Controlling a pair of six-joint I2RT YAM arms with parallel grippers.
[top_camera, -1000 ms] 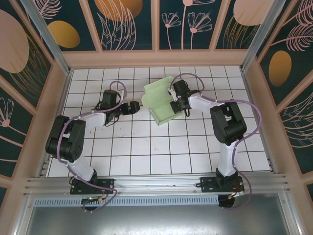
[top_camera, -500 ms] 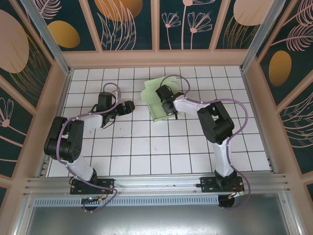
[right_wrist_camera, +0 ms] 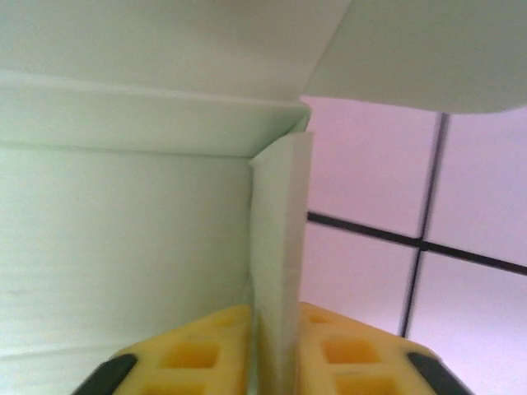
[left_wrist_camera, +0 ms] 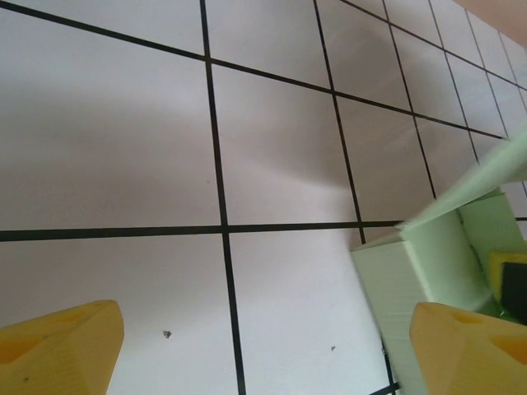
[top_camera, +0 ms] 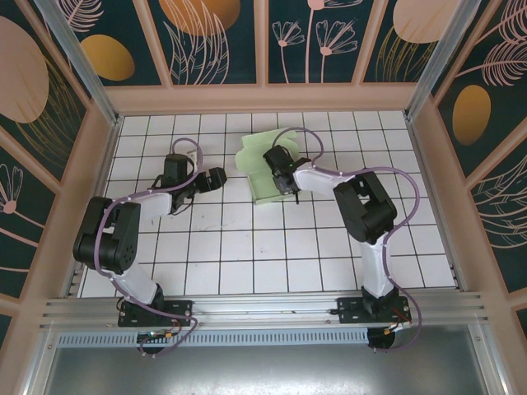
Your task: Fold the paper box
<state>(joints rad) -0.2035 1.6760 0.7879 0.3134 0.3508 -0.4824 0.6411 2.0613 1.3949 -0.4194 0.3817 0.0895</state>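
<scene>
The fingers of your right gripper pinched a thin upright wall of the paper box, which sat in the far half of the table, midway between its side edges; your left gripper hung wide open just beside it, holding nothing. With nothing bracing the box, any pull could have dragged the light card or crumpled that wall.
</scene>
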